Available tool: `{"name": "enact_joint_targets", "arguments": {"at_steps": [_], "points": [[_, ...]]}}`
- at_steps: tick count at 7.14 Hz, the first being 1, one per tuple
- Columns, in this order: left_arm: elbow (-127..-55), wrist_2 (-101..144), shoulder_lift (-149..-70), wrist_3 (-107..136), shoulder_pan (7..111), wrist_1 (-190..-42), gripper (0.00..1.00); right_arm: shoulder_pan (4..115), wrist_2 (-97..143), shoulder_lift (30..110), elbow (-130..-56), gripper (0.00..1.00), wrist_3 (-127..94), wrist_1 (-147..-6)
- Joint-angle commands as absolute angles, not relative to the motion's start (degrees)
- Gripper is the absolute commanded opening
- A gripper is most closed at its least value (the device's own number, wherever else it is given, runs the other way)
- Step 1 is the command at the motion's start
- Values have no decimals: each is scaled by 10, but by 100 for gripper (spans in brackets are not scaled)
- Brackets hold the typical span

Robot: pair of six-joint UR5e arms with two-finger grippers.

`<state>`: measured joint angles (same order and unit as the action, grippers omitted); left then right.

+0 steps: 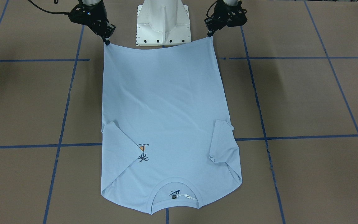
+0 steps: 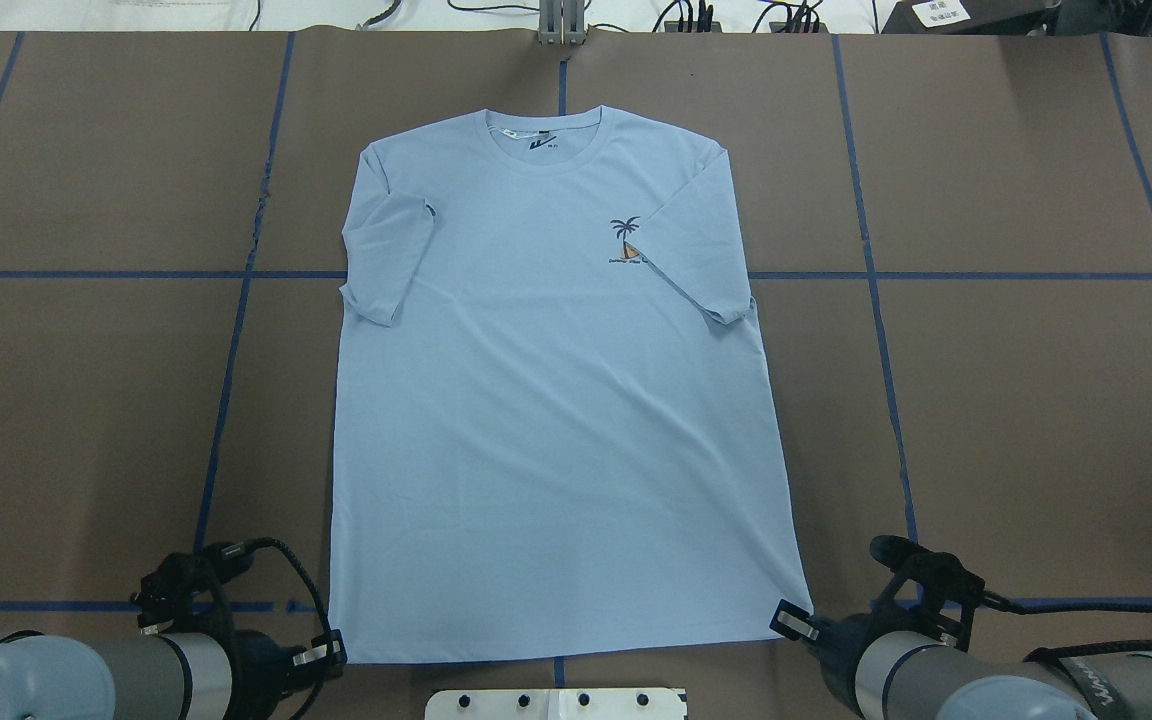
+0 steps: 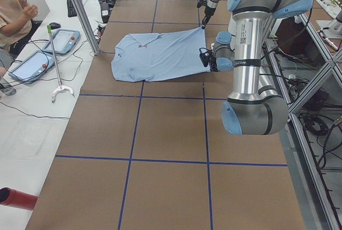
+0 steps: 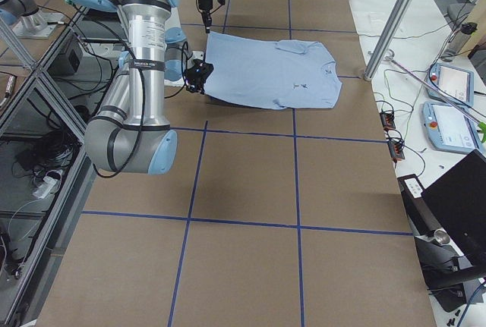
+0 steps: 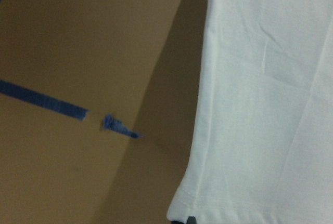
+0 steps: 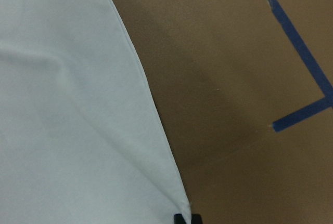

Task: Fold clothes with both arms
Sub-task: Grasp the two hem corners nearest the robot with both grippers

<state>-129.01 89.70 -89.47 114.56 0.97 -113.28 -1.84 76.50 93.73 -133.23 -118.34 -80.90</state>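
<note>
Front view: the shirt point(image 1: 163, 102) lies chest side up on the counter point(image 1: 306, 99). Its collar point(image 1: 175, 183) is far from the robot and both sleeves point(image 1: 117, 149) are turned inward. The left tool point(image 1: 210, 35) and the right tool point(image 1: 106, 41) are each clamped on one corner of the hem point(image 1: 160, 47), which sags a little between them.

Overhead view: the body is smooth, with few wrinkles.

Side views: the hem end is raised slightly, and the rest lies on the counter.

Wrist views: each shows a stitched corner pinched at the bottom edge, with a shadow under the cloth.

The cloth looks thin, light and soft, so it will likely drape and not keep any shape. I think the doubled hem corners are the right hold. Both tools should move together, or the fold may come crooked.
</note>
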Motion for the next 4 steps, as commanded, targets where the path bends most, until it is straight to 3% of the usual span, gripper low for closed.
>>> {"name": "enact_joint_targets", "arguments": {"at_steps": [1, 3, 4], "points": [[-1318, 896, -905, 1192, 4, -1122, 0, -4, 766, 945, -1366, 0, -1180, -809], [-1303, 896, -923, 1131, 94, -1121, 0, 72, 778, 896, -1341, 0, -1075, -812], [-1268, 897, -966, 1078, 163, -1121, 0, 150, 831, 845, -1293, 0, -1011, -812]]}}
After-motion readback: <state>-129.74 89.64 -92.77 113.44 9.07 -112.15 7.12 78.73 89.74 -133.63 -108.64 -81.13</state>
